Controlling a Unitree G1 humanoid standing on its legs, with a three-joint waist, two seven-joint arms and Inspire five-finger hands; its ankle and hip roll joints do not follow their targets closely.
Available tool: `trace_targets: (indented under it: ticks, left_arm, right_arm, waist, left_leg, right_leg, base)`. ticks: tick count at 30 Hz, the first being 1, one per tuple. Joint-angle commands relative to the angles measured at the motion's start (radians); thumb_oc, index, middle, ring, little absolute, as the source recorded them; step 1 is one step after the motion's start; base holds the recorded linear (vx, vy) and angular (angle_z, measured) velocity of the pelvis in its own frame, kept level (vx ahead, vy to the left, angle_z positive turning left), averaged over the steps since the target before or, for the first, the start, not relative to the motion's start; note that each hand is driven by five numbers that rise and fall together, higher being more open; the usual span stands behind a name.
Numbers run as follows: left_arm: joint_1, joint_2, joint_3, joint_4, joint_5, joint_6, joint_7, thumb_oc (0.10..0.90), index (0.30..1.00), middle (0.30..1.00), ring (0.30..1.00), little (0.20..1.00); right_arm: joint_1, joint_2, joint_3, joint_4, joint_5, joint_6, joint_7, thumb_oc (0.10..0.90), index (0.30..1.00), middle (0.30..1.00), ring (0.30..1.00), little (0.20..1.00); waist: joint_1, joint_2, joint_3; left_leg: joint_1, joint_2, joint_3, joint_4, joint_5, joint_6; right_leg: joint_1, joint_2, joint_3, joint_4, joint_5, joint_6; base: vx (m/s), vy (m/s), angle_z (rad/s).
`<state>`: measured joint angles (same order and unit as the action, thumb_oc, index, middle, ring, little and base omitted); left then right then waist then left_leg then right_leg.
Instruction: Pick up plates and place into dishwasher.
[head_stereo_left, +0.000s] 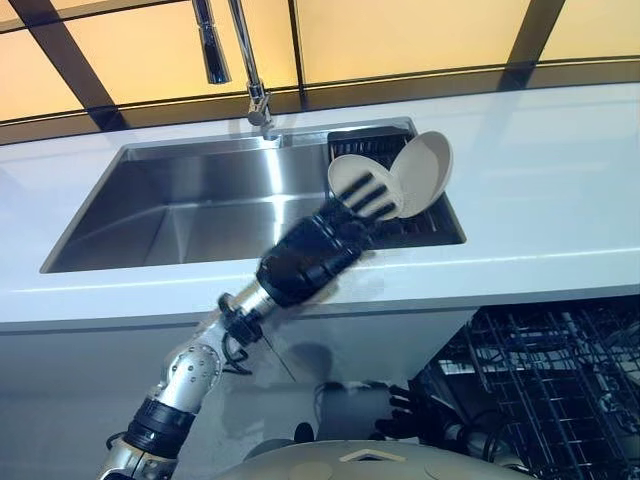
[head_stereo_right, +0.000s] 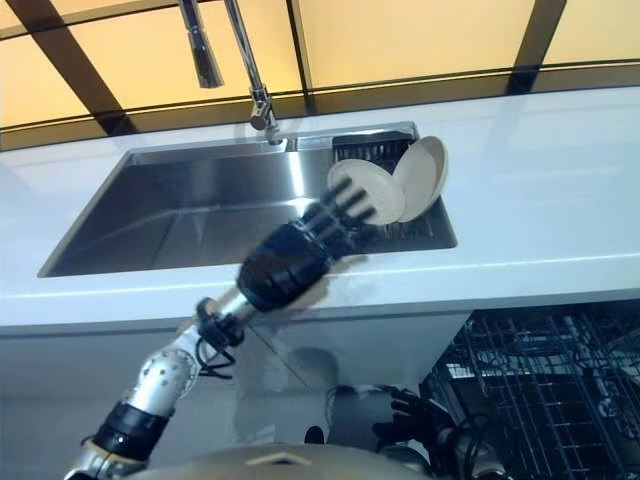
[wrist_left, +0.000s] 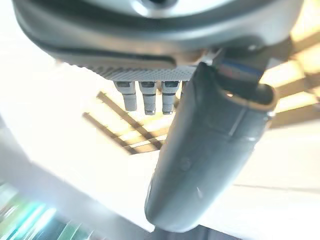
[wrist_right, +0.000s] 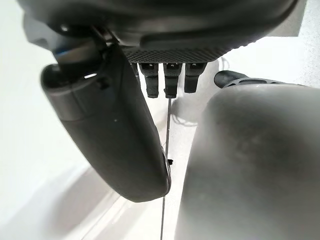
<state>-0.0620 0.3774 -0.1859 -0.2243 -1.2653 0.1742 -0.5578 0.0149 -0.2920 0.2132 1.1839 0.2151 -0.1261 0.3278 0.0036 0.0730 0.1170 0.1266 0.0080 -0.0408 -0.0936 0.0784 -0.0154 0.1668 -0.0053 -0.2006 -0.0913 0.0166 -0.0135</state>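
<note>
Reaching with my left hand, fingers straight and spread across the near round cream plate, I judge it stiff, slippery, breakable, best pinched at its twelve-o'clock rim.

White bench spans the frame's middle. Steel sink set into it, left of centre. Chrome tap at upper centre, rising from the sink's back rim; its spray head hangs to the left. Dark-framed amber window panes along the top.
</note>
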Motion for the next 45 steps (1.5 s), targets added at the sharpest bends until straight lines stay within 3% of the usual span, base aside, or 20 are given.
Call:
trace_targets:
  ticks: [1,4,6,8,9,12,18,19,21,22,24,27,28,31,32,34,38,40,45]
  left_arm:
    - [-0.147,-0.024,0.047,-0.118,-0.104,-0.151,0.042,0.800,0.900,0.900,0.900,0.900]
    - [-0.185,-0.015,0.059,-0.133,-0.113,-0.182,0.091,0.800,0.900,0.900,0.900,0.900]
    - [-0.244,0.008,0.083,-0.138,-0.106,-0.257,0.176,0.800,0.900,0.900,0.900,0.900]
    - [-0.264,0.014,0.095,-0.137,-0.099,-0.273,0.207,0.800,0.900,0.900,0.900,0.900]
    - [-0.299,0.035,0.116,-0.134,-0.063,-0.329,0.271,0.800,0.900,0.900,0.900,0.900]
    - [-0.370,0.084,0.156,-0.113,0.027,-0.355,0.378,0.800,0.900,0.900,0.900,0.900]
    - [-0.473,0.179,0.188,-0.068,0.206,-0.331,0.486,0.800,0.900,0.900,0.900,0.900]
    - [-0.506,0.211,0.186,-0.051,0.294,-0.346,0.535,0.800,0.900,0.900,0.900,0.900]
    - [-0.512,0.216,0.184,-0.046,0.314,-0.351,0.541,0.800,0.900,0.900,0.900,0.900]
    - [-0.561,0.262,0.182,-0.021,0.451,-0.322,0.588,0.800,0.900,0.900,0.900,0.900]
    - [-0.622,0.319,0.163,0.030,0.589,-0.265,0.593,0.800,0.900,0.900,0.900,0.900]
    - [-0.652,0.358,0.144,0.075,0.652,-0.277,0.594,0.800,0.900,0.900,0.900,0.900]
    - [-0.719,0.447,0.102,0.170,0.804,-0.276,0.553,0.800,0.900,0.900,0.900,0.900]
    - [-0.779,0.513,0.057,0.212,0.956,-0.303,0.561,0.800,0.900,0.900,0.900,0.900]
    - [-0.833,0.571,0.012,0.232,1.074,-0.327,0.569,0.800,0.900,0.900,0.900,0.900]
    - [-0.894,0.627,-0.047,0.243,1.023,-0.328,0.562,0.800,0.900,0.900,0.900,0.900]
    - [-0.958,0.669,-0.109,0.232,1.111,-0.335,0.520,0.800,0.900,0.900,0.900,0.900]
    - [-1.016,0.713,-0.192,0.233,1.258,-0.345,0.501,0.800,0.900,0.900,0.900,0.900]
    - [-1.123,0.762,-0.366,0.255,1.256,-0.292,0.408,0.800,0.900,0.900,0.900,0.900]
  right_arm:
    - [-0.047,0.045,0.024,0.032,0.027,-0.037,-0.005,0.800,0.900,0.900,0.900,0.900]
    - [-0.047,0.050,0.031,0.036,0.028,-0.039,-0.007,0.800,0.900,0.900,0.900,0.900]
    - [-0.048,0.054,0.047,0.040,0.032,-0.037,-0.010,0.800,0.900,0.900,0.900,0.900]
    - [-0.048,0.056,0.050,0.040,0.031,-0.035,-0.011,0.800,0.900,0.900,0.900,0.900]
    - [-0.050,0.058,0.057,0.041,0.031,-0.031,-0.011,0.800,0.900,0.900,0.900,0.900]
    - [-0.052,0.058,0.066,0.046,0.035,-0.025,-0.012,0.800,0.900,0.900,0.900,0.900]
    - [-0.052,0.052,0.072,0.049,0.038,-0.020,-0.012,0.800,0.900,0.900,0.900,0.900]
    - [-0.056,0.048,0.074,0.052,0.037,-0.017,-0.010,0.800,0.900,0.900,0.900,0.900]
    - [-0.057,0.048,0.073,0.053,0.037,-0.016,-0.009,0.800,0.900,0.900,0.900,0.900]
    - [-0.063,0.042,0.075,0.055,0.041,0.001,0.003,0.800,0.900,0.900,0.900,0.900]
    - [-0.070,0.037,0.078,0.036,0.083,-0.040,0.023,0.800,0.900,0.900,0.900,0.900]
    - [-0.076,0.031,0.079,0.001,0.129,-0.056,0.045,0.800,0.900,0.900,0.900,0.900]
    - [-0.078,0.020,0.084,-0.064,0.171,-0.076,0.061,0.800,0.900,0.900,0.900,0.900]
    - [-0.072,0.009,0.085,-0.086,0.169,-0.092,0.072,0.800,0.900,0.900,0.900,0.900]
    - [-0.064,0.001,0.086,-0.097,0.152,-0.111,0.074,0.800,0.900,0.900,0.900,0.900]
    - [-0.051,-0.005,0.079,-0.109,0.156,-0.128,0.076,0.800,0.900,0.900,0.900,0.900]
    - [-0.036,-0.009,0.074,-0.124,0.170,-0.156,0.083,0.800,0.900,0.900,0.900,0.900]
    - [-0.016,-0.017,0.078,-0.177,0.170,-0.155,0.081,0.800,0.900,0.900,0.900,0.900]
    - [0.013,-0.020,0.090,-0.250,0.141,-0.164,0.079,0.800,0.900,0.900,0.900,0.900]
  waist:
    - [0.016,-0.032,-0.028]
    - [0.013,-0.033,-0.032]
    - [0.008,-0.033,-0.041]
    - [0.007,-0.033,-0.043]
    - [0.003,-0.033,-0.047]
    - [-0.001,-0.031,-0.055]
    - [-0.011,-0.023,-0.064]
    - [-0.013,-0.019,-0.066]
    - [-0.014,-0.018,-0.066]
    - [-0.016,-0.014,-0.068]
    - [-0.021,-0.011,-0.071]
    - [-0.025,-0.010,-0.072]
    - [-0.037,-0.006,-0.072]
    - [-0.046,-0.003,-0.072]
    - [-0.055,-0.002,-0.072]
    - [-0.064,-0.002,-0.071]
    - [-0.076,0.000,-0.065]
    - [-0.096,0.007,-0.056]
    - [-0.135,0.016,-0.039]
  left_leg:
    - [0.041,-0.065,0.009,0.011,-0.156,0.066]
    - [0.042,-0.065,0.008,0.010,-0.155,0.065]
    - [0.043,-0.065,0.008,0.007,-0.153,0.062]
    - [0.044,-0.065,0.009,0.007,-0.153,0.061]
    - [0.045,-0.064,0.011,0.006,-0.151,0.058]
    - [0.044,-0.061,0.016,0.007,-0.149,0.053]
    - [0.044,-0.060,0.026,0.006,-0.148,0.047]
    - [0.043,-0.060,0.029,0.006,-0.146,0.045]
    - [0.043,-0.059,0.030,0.006,-0.146,0.044]
    - [0.042,-0.058,0.035,0.006,-0.146,0.042]
    - [0.042,-0.057,0.040,0.006,-0.143,0.040]
    - [0.042,-0.057,0.043,0.006,-0.143,0.039]
    - [0.040,-0.058,0.056,0.007,-0.143,0.039]
    - [0.040,-0.057,0.066,0.007,-0.145,0.040]
    - [0.041,-0.056,0.076,0.007,-0.146,0.042]
    - [0.042,-0.055,0.089,0.008,-0.147,0.044]
    - [0.045,-0.054,0.104,0.010,-0.149,0.047]
    - [0.050,-0.053,0.119,0.011,-0.153,0.050]
    - [0.058,-0.051,0.154,0.018,-0.158,0.052]
  right_leg:
    - [-0.024,-0.017,0.017,0.079,-0.093,0.047]
    - [-0.023,-0.016,0.016,0.079,-0.094,0.048]
    - [-0.022,-0.014,0.018,0.077,-0.096,0.048]
    - [-0.021,-0.013,0.018,0.076,-0.097,0.047]
    - [-0.020,-0.011,0.020,0.076,-0.098,0.046]
    - [-0.022,-0.009,0.022,0.077,-0.100,0.046]
    - [-0.023,-0.005,0.029,0.076,-0.102,0.046]
    - [-0.024,-0.004,0.031,0.076,-0.102,0.047]
    - [-0.024,-0.004,0.032,0.076,-0.102,0.047]
    - [-0.026,-0.003,0.032,0.078,-0.103,0.048]
    - [-0.027,-0.002,0.033,0.079,-0.101,0.050]
    - [-0.029,-0.001,0.035,0.079,-0.100,0.051]
    - [-0.037,-0.001,0.043,0.084,-0.098,0.056]
    - [-0.041,-0.001,0.049,0.083,-0.094,0.062]
    - [-0.043,-0.002,0.054,0.082,-0.090,0.066]
    - [-0.045,-0.002,0.061,0.081,-0.086,0.071]
    - [-0.048,0.000,0.076,0.083,-0.081,0.076]
    - [-0.053,0.001,0.086,0.087,-0.076,0.082]
    - [-0.061,0.000,0.112,0.090,-0.062,0.100]
  base:
    - [0.02,-0.024,0.07]
    - [0.01,-0.011,0.03]
    - [0.01,-0.013,0.02]
    - [0.00,0.000,0.00]
    - [0.00,0.000,0.00]
    - [0.04,-0.018,0.00]
    - [0.01,-0.002,0.00]
    - [0.00,0.000,0.00]
    - [0.00,0.000,0.00]
    - [0.00,0.000,0.00]
    - [0.02,-0.003,-0.01]
    - [0.00,0.000,0.00]
    - [0.00,0.000,0.00]
    - [0.01,0.011,-0.08]
    - [0.01,0.009,-0.10]
    - [0.02,0.003,-0.10]
    - [0.01,0.007,-0.08]
    - [-0.01,0.023,-0.08]
    - [-0.01,0.027,-0.17]
